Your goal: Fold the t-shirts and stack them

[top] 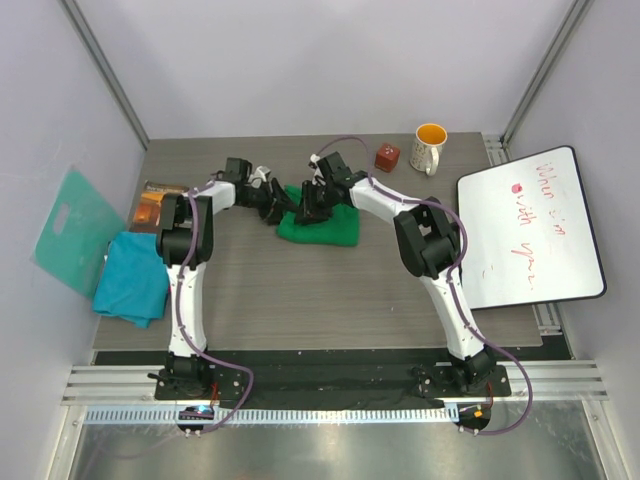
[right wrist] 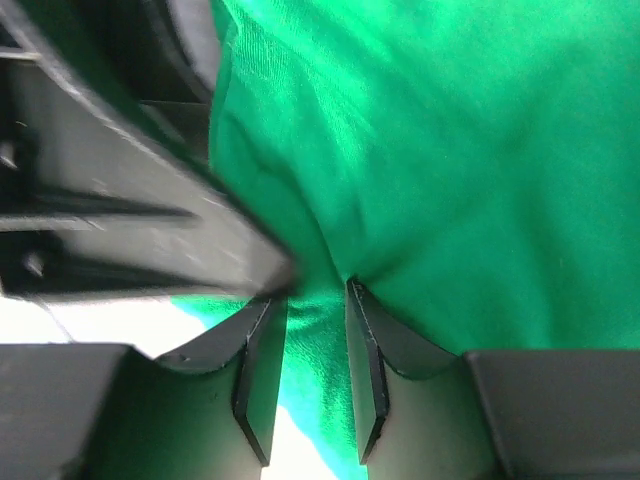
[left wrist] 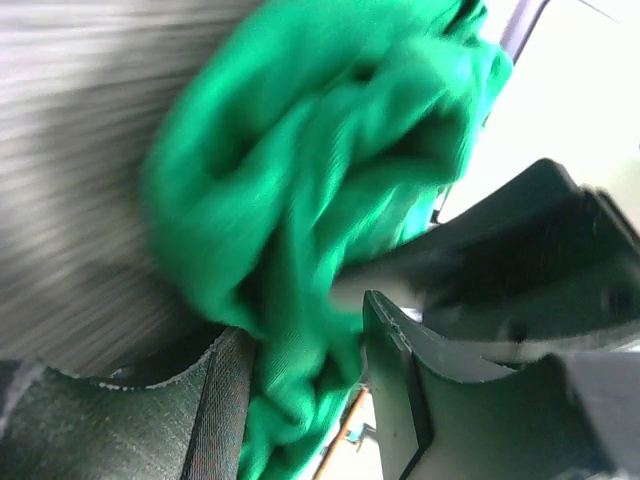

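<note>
The bright green t-shirt lies bunched on the table's far middle. Both grippers meet at its left end. My left gripper comes in from the left, and in its wrist view green cloth fills the gap between its fingers. My right gripper comes in from the right, its jaws pinching a fold of the same shirt, with the left gripper's finger close beside it. The teal-blue t-shirt lies folded at the table's left edge.
A white mug and a red cube stand at the back right. A whiteboard covers the right side. A stiff teal board and an orange packet sit at the left.
</note>
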Motion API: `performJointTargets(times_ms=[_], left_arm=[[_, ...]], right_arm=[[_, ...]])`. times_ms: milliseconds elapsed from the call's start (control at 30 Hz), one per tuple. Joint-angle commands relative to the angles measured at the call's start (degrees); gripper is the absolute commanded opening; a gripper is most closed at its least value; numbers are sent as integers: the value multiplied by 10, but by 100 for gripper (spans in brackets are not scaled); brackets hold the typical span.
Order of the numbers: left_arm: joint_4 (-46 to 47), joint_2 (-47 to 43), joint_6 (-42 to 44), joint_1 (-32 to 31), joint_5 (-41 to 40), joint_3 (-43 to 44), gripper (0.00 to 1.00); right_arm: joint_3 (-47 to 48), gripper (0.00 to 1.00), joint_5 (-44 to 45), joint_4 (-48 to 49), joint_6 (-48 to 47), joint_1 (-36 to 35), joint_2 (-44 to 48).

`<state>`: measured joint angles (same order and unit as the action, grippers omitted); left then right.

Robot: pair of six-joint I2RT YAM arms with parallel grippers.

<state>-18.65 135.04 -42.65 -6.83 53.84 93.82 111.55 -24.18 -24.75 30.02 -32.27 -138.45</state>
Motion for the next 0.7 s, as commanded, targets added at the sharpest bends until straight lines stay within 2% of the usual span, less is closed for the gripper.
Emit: performJointTargets(times_ms=[0, 267, 367, 400, 500, 600, 667], left_arm=[[-17, 38, 14, -68, -155, -12, 48], [-16, 37, 13, -97, -172, -27, 45], [-18, 33, 19, -96, -177, -30, 31], [-21, 31, 24, -96, -178, -30, 21], [-22, 31, 29, -92, -173, -29, 9], [-22, 28, 35, -84, -166, -31, 0], [-22, 22, 42, -78, -165, -33, 0]], right_arm=[[-29, 37, -25, -75, -17, -33, -28], [-34, 37, -31, -71, -20, -32, -29], [-40, 37, -31, -72, -23, -33, -26], [-41, 37, -30, -72, -23, -33, -24], [-50, 37, -27, -72, -28, -33, -18], [-64, 37, -25, -72, -33, -32, -7], [-77, 38, -25, -72, -37, -31, 2]])
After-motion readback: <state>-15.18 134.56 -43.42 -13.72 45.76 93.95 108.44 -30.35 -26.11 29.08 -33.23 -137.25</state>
